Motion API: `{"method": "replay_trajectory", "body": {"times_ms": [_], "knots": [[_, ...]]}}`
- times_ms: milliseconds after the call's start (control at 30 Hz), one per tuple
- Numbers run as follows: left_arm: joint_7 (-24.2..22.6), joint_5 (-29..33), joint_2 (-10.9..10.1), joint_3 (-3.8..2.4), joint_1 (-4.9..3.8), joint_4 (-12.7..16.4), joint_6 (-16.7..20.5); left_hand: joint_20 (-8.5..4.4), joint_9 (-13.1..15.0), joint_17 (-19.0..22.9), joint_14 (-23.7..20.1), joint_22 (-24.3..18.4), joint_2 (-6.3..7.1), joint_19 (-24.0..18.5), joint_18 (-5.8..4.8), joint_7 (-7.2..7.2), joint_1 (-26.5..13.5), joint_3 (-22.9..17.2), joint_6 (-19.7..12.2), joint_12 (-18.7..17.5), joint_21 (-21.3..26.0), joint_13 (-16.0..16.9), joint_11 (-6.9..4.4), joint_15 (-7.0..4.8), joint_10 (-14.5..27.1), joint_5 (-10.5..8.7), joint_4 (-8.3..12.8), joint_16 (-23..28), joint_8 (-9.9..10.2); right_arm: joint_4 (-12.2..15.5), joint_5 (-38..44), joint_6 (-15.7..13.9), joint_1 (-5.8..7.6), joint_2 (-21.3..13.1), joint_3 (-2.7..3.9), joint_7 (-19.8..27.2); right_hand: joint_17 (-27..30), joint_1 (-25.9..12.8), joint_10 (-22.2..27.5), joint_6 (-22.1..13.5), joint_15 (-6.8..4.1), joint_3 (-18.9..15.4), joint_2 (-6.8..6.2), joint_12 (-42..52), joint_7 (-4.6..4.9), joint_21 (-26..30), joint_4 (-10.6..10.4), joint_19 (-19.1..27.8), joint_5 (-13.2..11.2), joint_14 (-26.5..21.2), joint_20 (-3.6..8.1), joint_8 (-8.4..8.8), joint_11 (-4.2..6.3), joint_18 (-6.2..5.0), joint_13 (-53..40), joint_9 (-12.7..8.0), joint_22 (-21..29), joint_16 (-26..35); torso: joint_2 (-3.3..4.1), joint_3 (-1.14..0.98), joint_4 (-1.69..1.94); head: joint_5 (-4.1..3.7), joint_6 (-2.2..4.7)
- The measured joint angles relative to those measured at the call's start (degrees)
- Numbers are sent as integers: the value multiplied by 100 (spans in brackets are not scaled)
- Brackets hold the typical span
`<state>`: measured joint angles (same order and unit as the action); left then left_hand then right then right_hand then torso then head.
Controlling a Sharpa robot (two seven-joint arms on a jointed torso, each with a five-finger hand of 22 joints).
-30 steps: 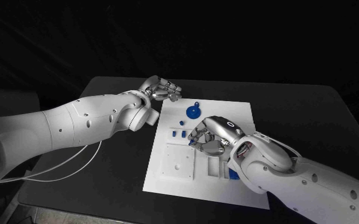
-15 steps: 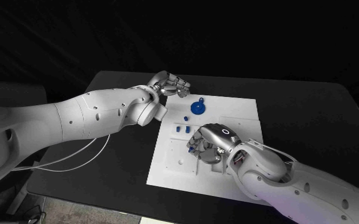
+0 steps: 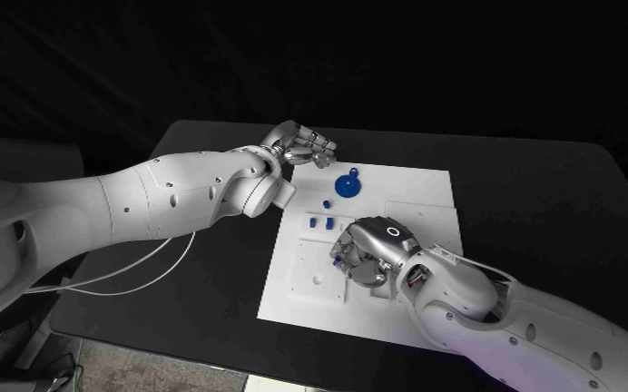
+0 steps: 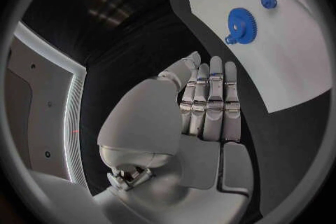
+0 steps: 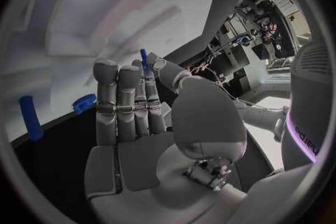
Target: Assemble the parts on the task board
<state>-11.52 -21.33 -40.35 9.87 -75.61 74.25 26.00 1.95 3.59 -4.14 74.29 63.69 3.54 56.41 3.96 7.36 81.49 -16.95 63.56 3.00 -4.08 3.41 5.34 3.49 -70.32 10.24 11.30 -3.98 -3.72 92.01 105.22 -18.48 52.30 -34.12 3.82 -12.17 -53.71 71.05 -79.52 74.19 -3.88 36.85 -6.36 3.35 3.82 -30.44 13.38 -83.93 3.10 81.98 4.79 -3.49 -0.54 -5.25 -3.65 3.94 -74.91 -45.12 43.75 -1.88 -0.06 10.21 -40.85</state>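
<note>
Right hand (image 3: 367,249) at centre of the head view, low over the white flat task board (image 3: 419,194); its fingers (image 5: 120,89) pinch a slim blue peg (image 5: 143,59). Left hand (image 3: 301,147) above the board's upper-left corner, fingers curled in, empty. Blue toothed gear (image 3: 347,185) lies on the board's upper part. Black desk (image 3: 524,192) beneath.

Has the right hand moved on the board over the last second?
Yes. The right hand has moved along the board away from the blue gear, toward the robot, and is now over the recessed blocks.
</note>
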Motion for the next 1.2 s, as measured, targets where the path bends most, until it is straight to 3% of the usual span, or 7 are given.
{"method": "replay_trajectory", "body": {"times_ms": [867,1200], "knots": [[11,6,-5,0,0,6,-10,0,0,-1,-22,-83,-22,0,0,0,-22,0,0,0,0,0,0,23,0,0,0,0,0,-50,360,53,-1,67,-12,-170,-11,-23,8,11,2,15,-24,0,17,-28,16,0,-1,1,0,6,-8,1,1,2,0,-1,-2,-4,-5,-20,-2],[19,7,-1,1,0,4,-18,0,0,-1,-22,-84,-22,0,0,0,-22,0,0,0,0,0,0,22,0,0,0,0,0,-60,423,154,17,124,-86,-191,-17,-23,8,5,3,7,-23,-2,17,7,21,0,-5,1,0,7,-8,5,5,-3,0,-1,-2,0,-2,-41,-13]]}}
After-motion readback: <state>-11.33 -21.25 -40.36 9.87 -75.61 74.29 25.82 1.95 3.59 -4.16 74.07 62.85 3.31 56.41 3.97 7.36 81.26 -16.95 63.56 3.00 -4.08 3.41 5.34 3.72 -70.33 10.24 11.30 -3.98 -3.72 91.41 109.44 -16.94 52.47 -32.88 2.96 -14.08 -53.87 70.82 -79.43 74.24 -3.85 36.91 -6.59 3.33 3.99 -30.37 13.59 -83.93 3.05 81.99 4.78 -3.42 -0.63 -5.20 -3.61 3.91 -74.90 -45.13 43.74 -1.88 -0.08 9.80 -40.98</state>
